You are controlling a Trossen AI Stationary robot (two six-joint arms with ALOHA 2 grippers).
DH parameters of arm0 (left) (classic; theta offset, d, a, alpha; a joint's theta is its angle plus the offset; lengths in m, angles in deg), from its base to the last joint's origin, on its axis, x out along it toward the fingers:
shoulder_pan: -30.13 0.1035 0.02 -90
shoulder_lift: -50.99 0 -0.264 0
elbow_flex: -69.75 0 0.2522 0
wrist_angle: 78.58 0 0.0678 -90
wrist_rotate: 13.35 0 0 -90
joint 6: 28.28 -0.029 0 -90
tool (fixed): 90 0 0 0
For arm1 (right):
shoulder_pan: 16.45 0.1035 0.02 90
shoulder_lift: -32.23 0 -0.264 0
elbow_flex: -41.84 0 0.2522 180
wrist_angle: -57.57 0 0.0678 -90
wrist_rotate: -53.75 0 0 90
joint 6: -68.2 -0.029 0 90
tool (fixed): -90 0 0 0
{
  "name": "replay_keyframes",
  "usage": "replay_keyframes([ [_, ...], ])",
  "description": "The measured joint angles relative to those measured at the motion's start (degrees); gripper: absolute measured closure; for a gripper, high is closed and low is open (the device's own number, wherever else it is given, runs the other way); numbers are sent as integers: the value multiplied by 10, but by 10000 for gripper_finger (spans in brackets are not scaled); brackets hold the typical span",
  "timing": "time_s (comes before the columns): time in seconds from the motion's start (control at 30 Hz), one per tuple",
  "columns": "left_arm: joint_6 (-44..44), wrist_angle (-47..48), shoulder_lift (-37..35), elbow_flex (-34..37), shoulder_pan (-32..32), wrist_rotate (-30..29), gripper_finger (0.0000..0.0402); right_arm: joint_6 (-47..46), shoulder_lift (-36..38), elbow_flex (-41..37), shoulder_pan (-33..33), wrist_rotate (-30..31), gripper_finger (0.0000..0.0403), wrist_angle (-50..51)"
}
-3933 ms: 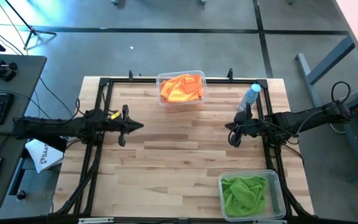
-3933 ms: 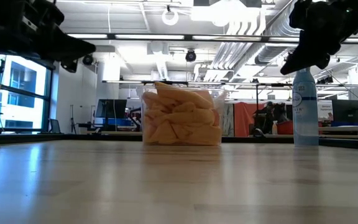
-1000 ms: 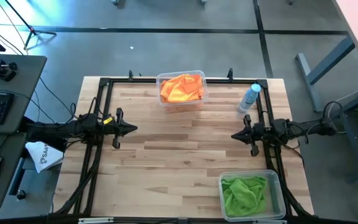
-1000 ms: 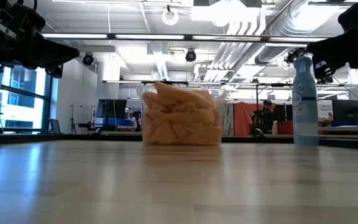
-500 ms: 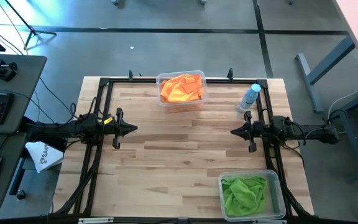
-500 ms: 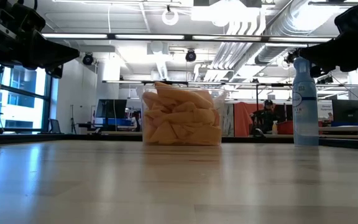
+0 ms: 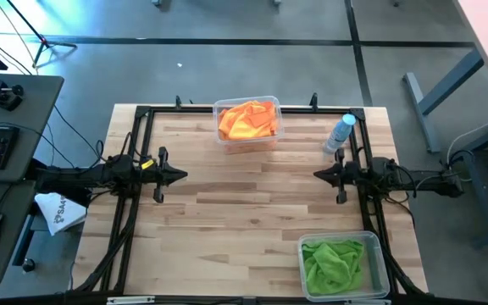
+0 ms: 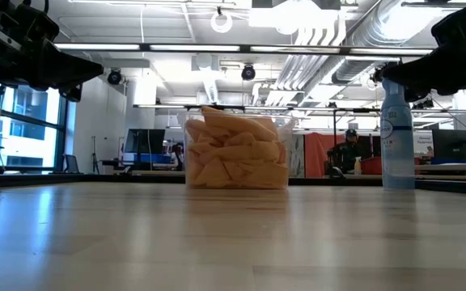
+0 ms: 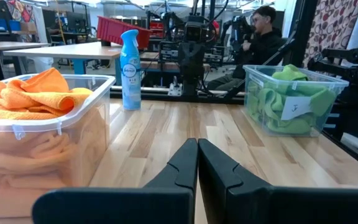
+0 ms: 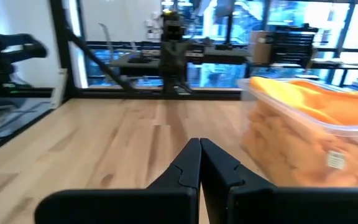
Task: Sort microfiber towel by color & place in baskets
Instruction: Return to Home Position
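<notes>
Where nearest the front edge, near basket (image 7: 343,236): clear tub at the front right corner of the worktop (image 7: 244,212), upright, well apart from both arms.
Green towels (image 7: 333,264): crumpled inside the near basket, covering most of its floor; white label (image 9: 294,107) on the tub's wall, seen from the left wrist.
Left tool (image 7: 181,175): at mid depth over the left edge of the worktop, pointing inward toward the other arm; fingers pressed together, gripping nothing.
Right tool (image 7: 318,175): at about the same depth over the right edge, pointing inward toward the left arm; fingers likewise closed with nothing between them; raised above the wood in the low view.
Far basket (image 7: 248,147): clear tub about midway along the far edge, upright, apart from both tools.
Orange towels (image 7: 246,120): heaped inside the far basket, rising a little above its rim in the low view.
Bottle (image 7: 341,134): clear with a blue cap, upright near the far right corner, just beyond the right arm and apart from the far basket.
Room beyond: person (image 8: 348,152) far behind the worktop, among desks and screens.
</notes>
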Motion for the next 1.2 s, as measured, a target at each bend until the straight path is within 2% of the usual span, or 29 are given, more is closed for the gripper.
replay_keyframes([
  [0.17, 0, 0, 0, 0, 0, 0, 401, -24, -2, 0, 0, 36, 403, -4],
  [1.2, 0, 0, 0, 0, 0, 0, 401, -25, -2, 0, 0, 37, 403, -4],
])
